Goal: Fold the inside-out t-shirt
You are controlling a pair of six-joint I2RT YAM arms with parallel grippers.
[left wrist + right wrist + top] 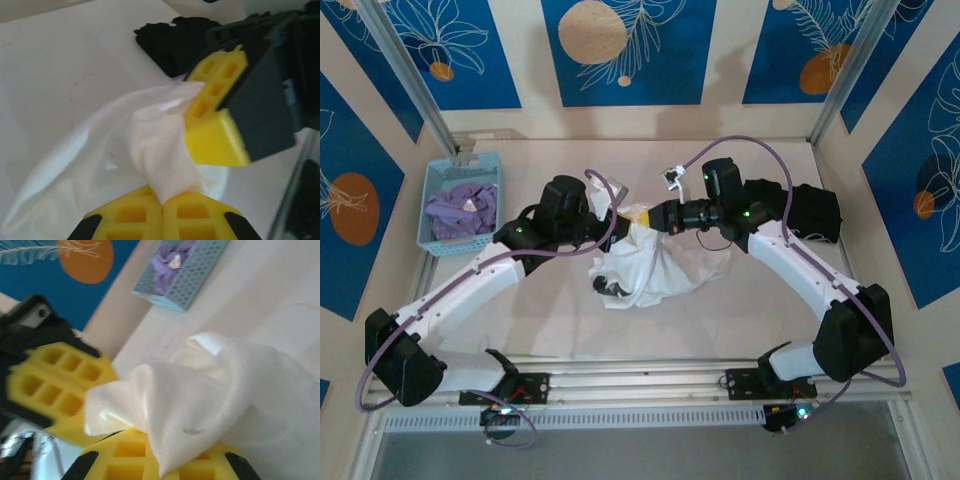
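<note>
The white inside-out t-shirt [655, 265] hangs bunched over the middle of the table, its lower folds resting on the surface and a small dark print [610, 288] showing at its left. My left gripper [628, 218] and right gripper [653, 215] meet tip to tip above it, each pinching the top of the cloth. In the left wrist view my left gripper [162, 200] is shut on a tongue of the white t-shirt [160, 150], with the right gripper's yellow fingers [215, 120] close beside. Seen from the right wrist, the right gripper [162, 462] is shut under draped white t-shirt [200, 400].
A blue basket [433, 205] holding a lavender garment [465, 208] stands at the back left; the same basket [197, 277] appears in the right wrist view. A black garment [817, 212] lies at the back right, and that black garment [175, 40] shows beyond the left wrist.
</note>
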